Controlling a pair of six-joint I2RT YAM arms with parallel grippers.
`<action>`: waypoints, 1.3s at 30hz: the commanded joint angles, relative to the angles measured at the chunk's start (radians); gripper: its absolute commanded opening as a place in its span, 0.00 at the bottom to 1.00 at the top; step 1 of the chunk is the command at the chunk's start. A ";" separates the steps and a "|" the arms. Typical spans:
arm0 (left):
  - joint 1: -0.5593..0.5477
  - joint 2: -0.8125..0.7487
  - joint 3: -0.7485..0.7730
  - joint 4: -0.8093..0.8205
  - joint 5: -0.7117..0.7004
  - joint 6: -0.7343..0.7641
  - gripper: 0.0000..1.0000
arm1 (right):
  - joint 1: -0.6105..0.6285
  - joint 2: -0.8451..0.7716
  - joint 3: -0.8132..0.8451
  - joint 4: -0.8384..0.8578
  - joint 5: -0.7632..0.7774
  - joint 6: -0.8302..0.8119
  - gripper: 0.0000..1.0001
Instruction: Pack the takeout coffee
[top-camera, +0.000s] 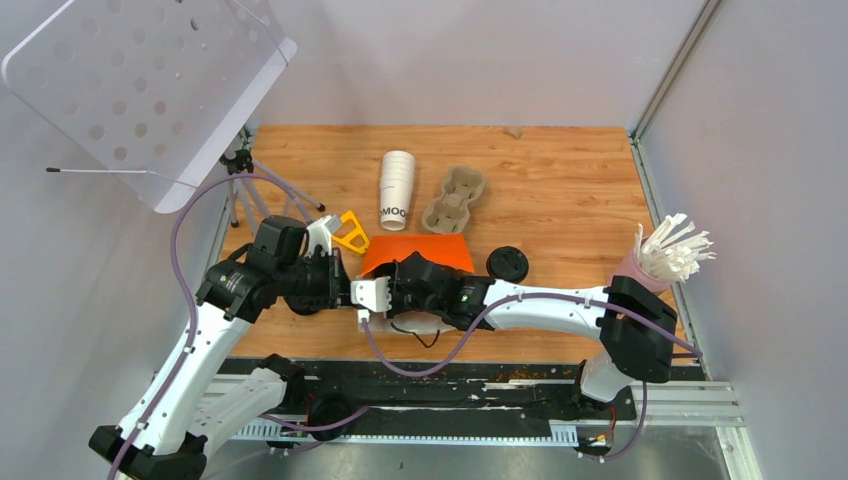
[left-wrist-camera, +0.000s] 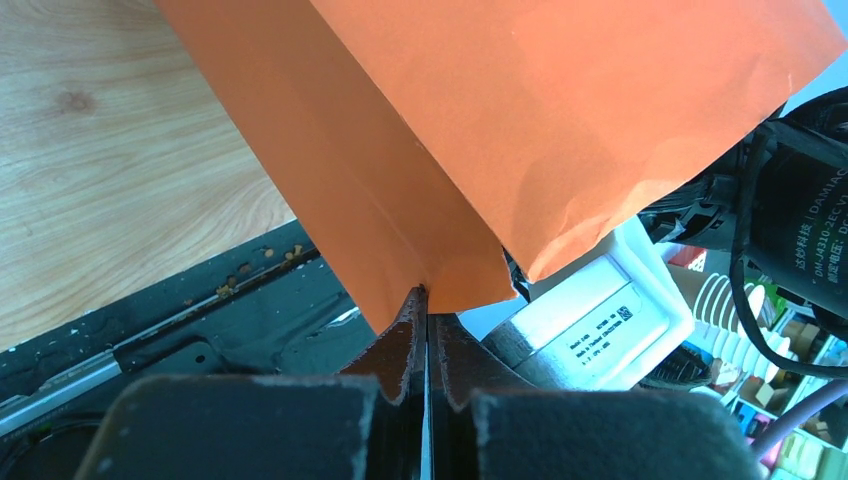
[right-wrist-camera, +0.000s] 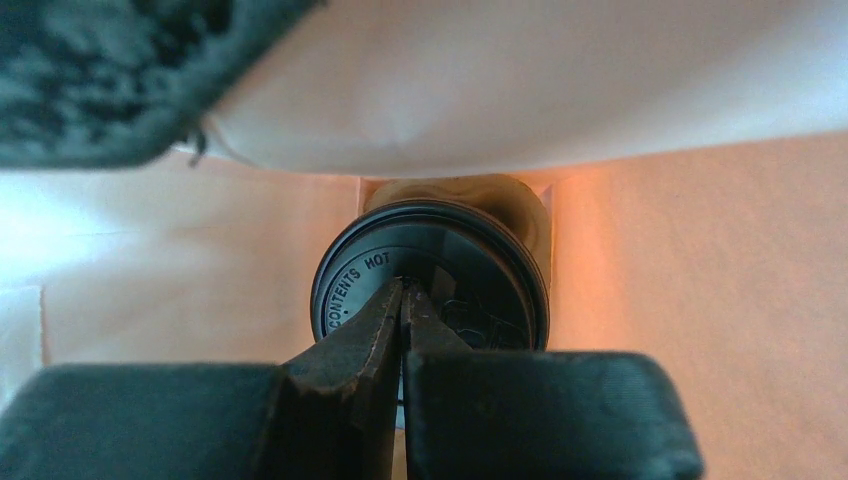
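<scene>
The takeout coffee lies inside an orange paper bag (top-camera: 420, 250). Only its round black lid (right-wrist-camera: 490, 260) shows, facing the right wrist camera, with the bag's pale orange inner walls (right-wrist-camera: 700, 300) around it. My right gripper (right-wrist-camera: 402, 288) reaches into the bag with its jaws shut and its tips against the middle of the lid. Its fingers are hidden in the top view. My left gripper (left-wrist-camera: 425, 300) is shut on the bag's edge (left-wrist-camera: 440, 270) and holds it up; it also shows in the top view (top-camera: 345, 285). The lid's lettering is visible.
A stack of lidless white cups (top-camera: 396, 188) lies behind the bag beside a cardboard cup carrier (top-camera: 455, 198). A loose black lid (top-camera: 507, 264) sits right of the bag. White sticks in a pink holder (top-camera: 670, 255) stand far right. A yellow piece (top-camera: 350, 235) and a tripod (top-camera: 240, 165) are at left.
</scene>
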 joint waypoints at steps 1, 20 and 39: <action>-0.003 -0.013 0.000 0.014 0.028 -0.019 0.00 | -0.005 0.018 -0.011 0.051 0.043 0.024 0.04; -0.003 0.028 0.046 0.015 -0.010 -0.009 0.00 | -0.005 -0.065 0.012 -0.046 0.050 0.060 0.05; -0.003 0.100 0.143 -0.018 -0.012 -0.015 0.00 | -0.005 -0.181 0.130 -0.307 -0.056 0.129 0.09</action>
